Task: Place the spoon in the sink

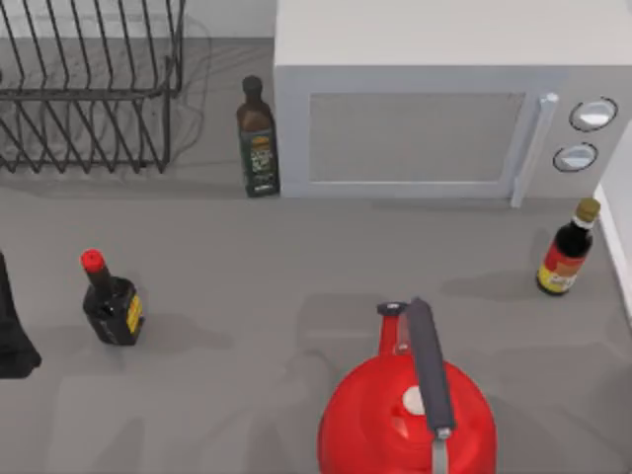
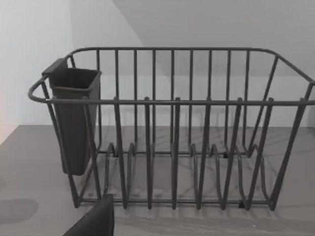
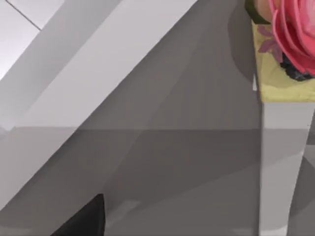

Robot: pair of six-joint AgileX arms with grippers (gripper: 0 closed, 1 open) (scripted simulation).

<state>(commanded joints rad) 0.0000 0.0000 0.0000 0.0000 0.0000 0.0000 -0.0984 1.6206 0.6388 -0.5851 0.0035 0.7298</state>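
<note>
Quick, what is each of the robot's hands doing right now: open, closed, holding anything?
Left gripper: at the table's left edge, facing the dish rack; open or closed cannot be told.
Right gripper: cannot be told.

Three bottles [image 1: 259, 138], one kettle [image 1: 407, 420], one microwave [image 1: 449, 99], one rack [image 1: 89, 89].

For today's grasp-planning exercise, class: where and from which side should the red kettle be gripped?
Grip the grey handle arching over the red kettle, coming down from above. It is a narrow bar raised above the kettle's round body, so a tool could likely close across its width. The body itself looks too wide.
</note>
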